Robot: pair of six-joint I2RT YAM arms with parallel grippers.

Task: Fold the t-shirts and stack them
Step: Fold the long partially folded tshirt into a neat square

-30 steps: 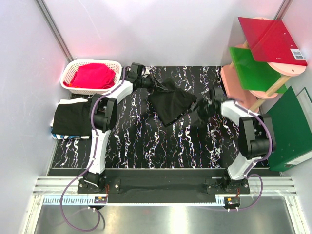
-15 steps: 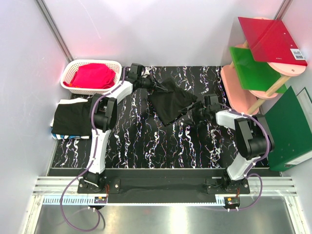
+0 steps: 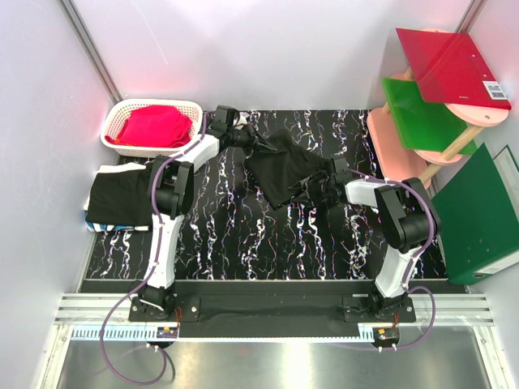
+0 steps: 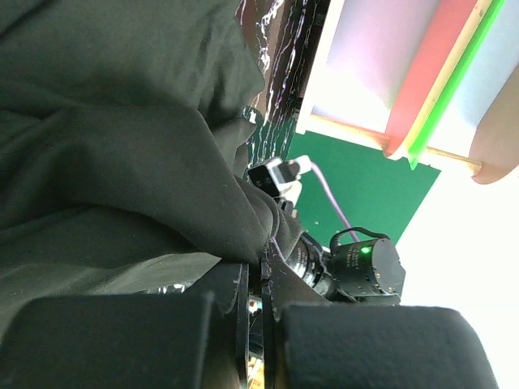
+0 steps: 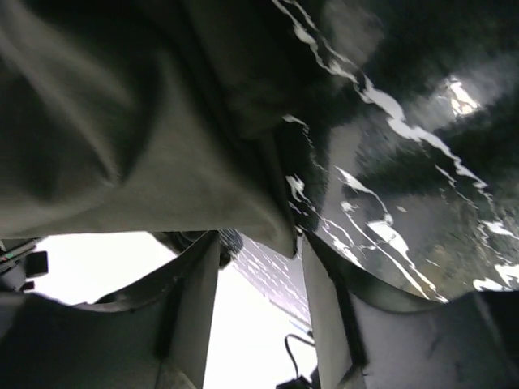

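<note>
Black marble-look worktop (image 3: 243,243) w/ white veins, white walls round it; we see one black t-shirt (image 3: 284,174) bunched and partly lifted at mid-rear, stretched between both arms. Left tool (image 3: 246,138) is clamped on its rear-left corner, fingers pressed together over the cloth in the wrist view; right tool (image 3: 312,190) sits at the shirt's near-right edge, fingers (image 5: 195,300) apart w/ the hem tip hanging into the gap, not pinched. Rear-left corner: white basket (image 3: 113,121) holding pink cloth (image 3: 156,126); just in front of it a folded stack (image 3: 120,198) of shirts, a black one on top, at the left edge, w/ the left arm (image 3: 174,190) standing between stack and shirt. Right side: pink shelf stand (image 3: 389,138) carrying a red folder (image 3: 450,65) and a green folder (image 3: 422,113); green binder (image 3: 478,211) beside the right arm.
</note>
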